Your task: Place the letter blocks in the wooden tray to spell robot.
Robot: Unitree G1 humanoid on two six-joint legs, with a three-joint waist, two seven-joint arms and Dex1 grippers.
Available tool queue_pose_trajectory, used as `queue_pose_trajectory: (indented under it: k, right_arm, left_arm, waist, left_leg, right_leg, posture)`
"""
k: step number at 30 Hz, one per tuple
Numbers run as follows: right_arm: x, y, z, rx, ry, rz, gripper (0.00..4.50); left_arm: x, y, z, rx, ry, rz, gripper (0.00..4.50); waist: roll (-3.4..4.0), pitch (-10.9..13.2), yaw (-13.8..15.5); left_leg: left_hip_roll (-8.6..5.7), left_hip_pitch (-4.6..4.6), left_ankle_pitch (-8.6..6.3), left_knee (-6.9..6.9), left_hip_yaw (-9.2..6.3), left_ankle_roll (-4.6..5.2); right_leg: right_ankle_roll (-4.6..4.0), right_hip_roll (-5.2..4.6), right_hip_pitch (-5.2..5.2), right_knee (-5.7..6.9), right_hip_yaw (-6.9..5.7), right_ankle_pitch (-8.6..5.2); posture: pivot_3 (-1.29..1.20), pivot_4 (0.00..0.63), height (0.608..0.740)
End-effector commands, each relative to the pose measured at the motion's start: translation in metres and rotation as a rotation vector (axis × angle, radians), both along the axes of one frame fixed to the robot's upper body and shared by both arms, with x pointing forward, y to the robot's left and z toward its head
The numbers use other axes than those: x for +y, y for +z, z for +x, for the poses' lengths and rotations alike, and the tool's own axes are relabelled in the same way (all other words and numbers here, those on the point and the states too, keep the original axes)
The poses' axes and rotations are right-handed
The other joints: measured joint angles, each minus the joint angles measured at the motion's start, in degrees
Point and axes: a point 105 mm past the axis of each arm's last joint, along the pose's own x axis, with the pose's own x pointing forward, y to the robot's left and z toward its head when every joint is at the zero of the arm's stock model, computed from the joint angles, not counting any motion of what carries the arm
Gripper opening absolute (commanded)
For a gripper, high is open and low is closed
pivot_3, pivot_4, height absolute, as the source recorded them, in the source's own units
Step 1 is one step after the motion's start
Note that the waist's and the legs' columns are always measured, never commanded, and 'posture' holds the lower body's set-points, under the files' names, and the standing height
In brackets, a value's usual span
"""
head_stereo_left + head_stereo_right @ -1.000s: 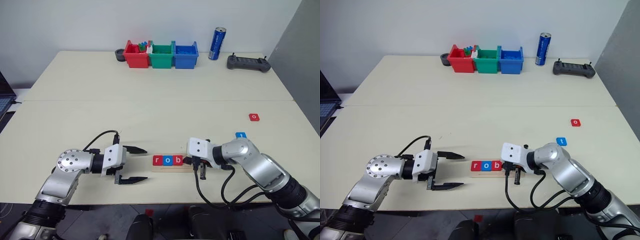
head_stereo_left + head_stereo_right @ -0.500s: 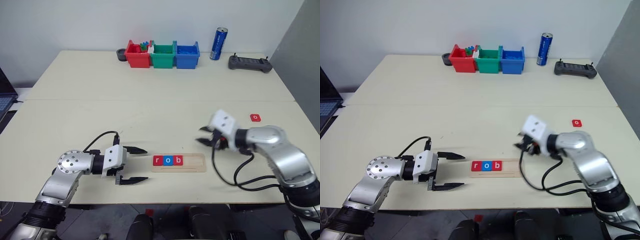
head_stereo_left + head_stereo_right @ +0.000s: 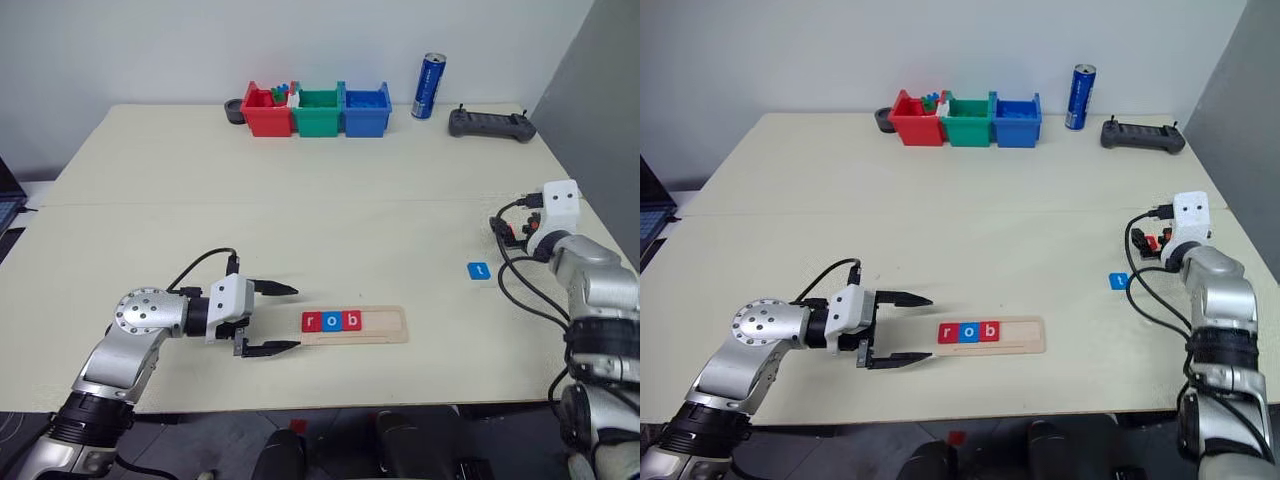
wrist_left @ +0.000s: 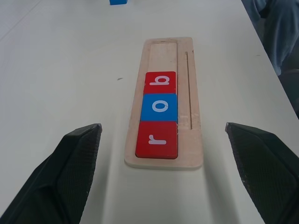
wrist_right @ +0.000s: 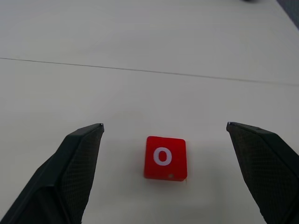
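The wooden tray (image 3: pixel 386 326) lies near the table's front edge. Three letter blocks sit in its left half: red r (image 3: pixel 312 321), blue o (image 3: pixel 332 321) and red b (image 3: pixel 351 320). My left gripper (image 3: pixel 296 318) hovers open just left of the tray, pointing along it, with nothing between its fingers. A blue t block (image 3: pixel 479 270) lies loose to the right of the tray. At the far right my right gripper (image 5: pixel 164 126) is open, and a red o block (image 5: pixel 165 157) lies flat on the table between its fingers (image 5: pixel 79 158), untouched.
Red (image 3: pixel 268 112), green (image 3: pixel 319 110) and blue (image 3: pixel 366 108) bins stand in a row at the table's back. A blue can (image 3: pixel 430 86) and a black controller (image 3: pixel 490 123) are to their right. The right gripper is close to the table's right edge.
My right gripper left the tray's right end, swung far to the right and away from me, and opened over the red o block. The left gripper stayed put.
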Motion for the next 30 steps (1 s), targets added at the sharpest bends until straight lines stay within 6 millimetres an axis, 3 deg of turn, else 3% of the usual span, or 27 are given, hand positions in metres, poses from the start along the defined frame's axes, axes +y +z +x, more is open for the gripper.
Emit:
queue_pose_trajectory:
  k: [1,7,8,11,17,19,21,24,27,30]
  right_arm:
    - [-0.013,-0.004,0.010,0.014,-0.037,-0.016,4.47]
    - [-0.016,-0.027,0.016,0.108,-0.090,0.029,4.47]
    - [-0.017,-0.029,0.016,0.120,-0.104,0.032,4.31]
    - [-0.018,-0.037,0.014,0.153,-0.116,0.047,3.57]
    - [-0.016,-0.044,0.010,0.173,-0.112,0.092,1.41]
    - [-0.011,-0.038,0.009,0.151,-0.082,0.089,1.42]
    - [0.002,-0.023,0.007,0.096,-0.018,0.071,1.42]
    - [0.041,0.005,-0.012,0.010,0.110,0.073,1.42]
    - [0.089,0.017,-0.052,-0.023,0.232,0.075,1.42]
    - [0.121,0.014,-0.089,-0.016,0.261,0.107,1.42]
  left_arm:
    - [-0.004,0.010,-0.003,-0.033,-0.022,-0.007,4.50]
    - [-0.004,0.011,-0.003,-0.035,-0.015,-0.001,4.50]
    - [-0.004,0.012,-0.003,-0.036,-0.014,0.000,4.50]
    - [-0.004,0.011,-0.004,-0.037,-0.010,0.002,4.50]
    - [-0.003,0.008,-0.004,-0.037,-0.011,0.009,4.50]
    - [-0.003,0.007,-0.004,-0.038,-0.017,0.013,4.50]
    - [-0.003,0.007,-0.004,-0.040,-0.019,0.014,4.50]
    - [-0.003,0.007,-0.003,-0.042,-0.026,0.017,4.50]
    - [-0.003,0.007,-0.002,-0.042,-0.031,0.018,4.50]
    - [-0.003,0.008,-0.002,-0.040,-0.038,0.021,4.50]
  waist:
    - [0.00,0.0,-0.2]
    - [0.01,0.0,-0.3]
    - [0.01,0.0,-0.3]
    - [-0.01,0.0,-0.3]
    - [-0.05,0.0,0.0]
    - [-0.04,0.0,0.0]
    - [-0.04,0.0,0.1]
    - [0.01,0.0,0.0]
    - [0.20,0.0,-0.1]
    - [0.22,0.0,-0.1]
  left_leg:
    - [0.00,0.00,-0.03,0.00,0.01,0.05]
    - [-0.01,-0.02,-0.07,0.03,0.03,0.12]
    - [-0.01,-0.02,-0.07,0.04,0.02,0.12]
    - [-0.01,0.02,-0.07,0.06,-0.01,0.12]
    - [-0.06,0.02,-0.07,0.09,-0.04,0.12]
    - [-0.06,0.01,-0.07,0.08,-0.07,0.12]
    - [-0.05,0.00,-0.07,0.05,-0.09,0.12]
    - [-0.03,-0.08,-0.07,0.01,-0.14,0.12]
    - [0.00,-0.12,-0.07,0.01,-0.18,0.12]
    - [0.02,-0.12,-0.07,0.00,-0.21,0.12]
  right_leg:
    - [0.00,0.00,0.00,0.00,0.00,0.00]
    - [0.00,-0.03,0.00,-0.02,0.02,0.00]
    - [0.00,-0.03,0.01,-0.01,0.01,0.01]
    - [0.00,-0.02,0.05,0.01,0.00,0.01]
    - [0.01,-0.04,0.10,-0.01,-0.02,0.01]
    - [0.01,-0.04,0.10,-0.01,-0.04,0.01]
    - [0.01,-0.04,0.09,-0.01,-0.07,0.01]
    - [0.01,-0.03,0.00,0.00,-0.10,0.00]
    - [0.00,-0.03,-0.06,0.04,-0.10,0.00]
    - [0.01,0.01,-0.07,0.06,-0.11,-0.01]
  posture:
    - [0.00,0.150,0.740]
    - [0.00,0.150,0.740]
    - [0.00,0.150,0.740]
    - [0.00,0.150,0.740]
    - [0.00,0.150,0.740]
    - [0.00,0.150,0.740]
    - [0.00,0.150,0.740]
    - [0.00,0.150,0.740]
    - [0.00,0.150,0.740]
    - [0.00,0.150,0.740]
